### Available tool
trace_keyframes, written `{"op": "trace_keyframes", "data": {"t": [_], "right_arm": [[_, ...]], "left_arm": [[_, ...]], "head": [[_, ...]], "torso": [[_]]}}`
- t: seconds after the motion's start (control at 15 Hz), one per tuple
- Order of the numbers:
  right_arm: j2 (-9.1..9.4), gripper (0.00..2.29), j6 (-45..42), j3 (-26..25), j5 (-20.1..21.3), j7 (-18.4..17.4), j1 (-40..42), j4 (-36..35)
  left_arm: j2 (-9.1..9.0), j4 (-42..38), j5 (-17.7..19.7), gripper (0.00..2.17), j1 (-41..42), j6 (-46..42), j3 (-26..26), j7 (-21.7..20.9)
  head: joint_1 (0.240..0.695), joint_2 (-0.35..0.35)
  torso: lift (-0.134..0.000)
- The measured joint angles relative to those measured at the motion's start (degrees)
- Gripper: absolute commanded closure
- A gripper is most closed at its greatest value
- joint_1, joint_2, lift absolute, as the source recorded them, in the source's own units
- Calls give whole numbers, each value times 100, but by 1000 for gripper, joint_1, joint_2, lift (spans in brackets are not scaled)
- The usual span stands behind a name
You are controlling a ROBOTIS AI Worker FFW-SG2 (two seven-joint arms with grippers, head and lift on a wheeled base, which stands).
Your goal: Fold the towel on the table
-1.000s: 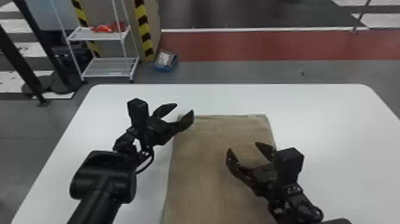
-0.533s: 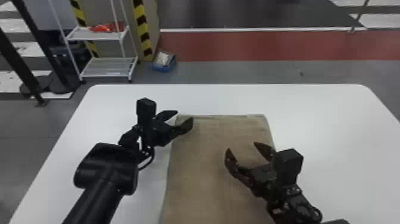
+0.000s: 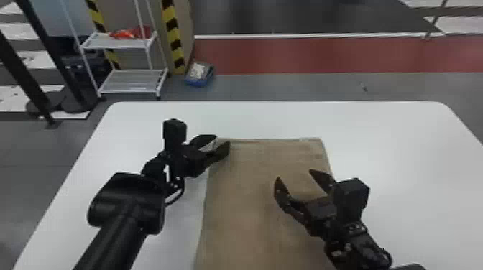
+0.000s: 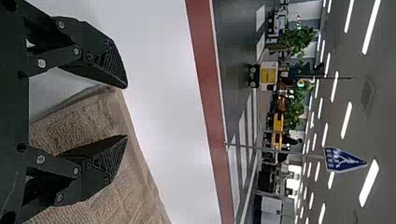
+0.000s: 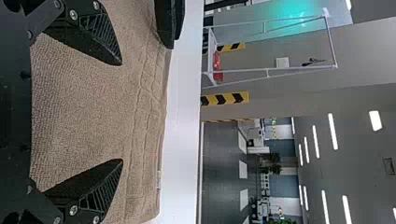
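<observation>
My left gripper (image 3: 222,143) stands open at the far left corner of the brown towel (image 3: 251,215), which lies flat on the white table. In the left wrist view, the left gripper (image 4: 126,112) has one finger over the towel (image 4: 135,196) and the other just beyond its edge, with the corner between them. Over the towel's right part, my right gripper (image 3: 294,176) is open and holds nothing. Its own wrist view has the right gripper (image 5: 122,112) spread above the towel's ribbed border (image 5: 144,102).
The white table (image 3: 413,150) extends to the right of the towel and beyond its far edge. Past the table stand a white shelf rack (image 3: 133,80) and a blue box (image 3: 199,73) on the floor.
The left arm has shifted slightly right and turned, bringing its gripper closer around the towel's far left corner. The right gripper has barely moved, and the towel looks unchanged.
</observation>
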Motion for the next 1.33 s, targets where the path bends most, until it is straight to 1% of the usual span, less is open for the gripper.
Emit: {"op": "trace_keyframes", "data": {"t": [0.2, 0.27, 0.33, 0.4, 0.53, 0.6, 0.67, 0.87, 1.0, 1.27, 1.33], "right_arm": [[0, 157, -1, -8, 5, 0, 18, -39], [0, 157, 0, -11, 5, 0, 20, -49], [0, 157, 5, -13, 6, 0, 20, -53], [-1, 157, 11, -15, 6, 0, 19, -53], [-8, 157, 16, -22, 6, 0, 14, -56], [-8, 157, 17, -24, 6, 0, 13, -60], [-9, 157, 22, -27, 6, 0, 13, -69], [-10, 157, 57, -35, 6, -9, 16, -129], [-15, 157, 81, -40, 6, -9, 20, -144], [-24, 157, 89, -53, -7, -9, 29, -169], [-29, 157, 87, -69, -14, -9, 40, -181]], "left_arm": [[31, 0, 40, 620, -9, 0, 6, -19], [37, 0, 48, 937, -11, 0, 8, -18], [46, 0, 56, 1082, -11, 0, 11, -24], [52, -1, 59, 1082, -9, 0, 14, -29], [57, -15, 57, 1085, 6, 97, 17, -172], [57, -40, 53, 1163, 17, 194, 22, -224], [57, -71, 53, 1477, 35, 254, 31, -250], [57, -428, 143, 1477, 227, 520, 81, -252], [57, -931, 197, 1477, 461, 704, 137, -224], [57, -2003, 289, 1477, 875, 1142, 257, -14], [57, -2289, 309, 1477, 976, 1365, 286, 5]], "head": [[695, 47], [695, 48], [695, 49], [695, 49], [695, 47], [695, 44], [695, 44], [695, 42], [695, 40], [695, 42], [695, 41]], "torso": [[-123], [-123], [-123], [-123], [-123], [-123], [-123], [-123], [-123], [-123], [-123]]}}
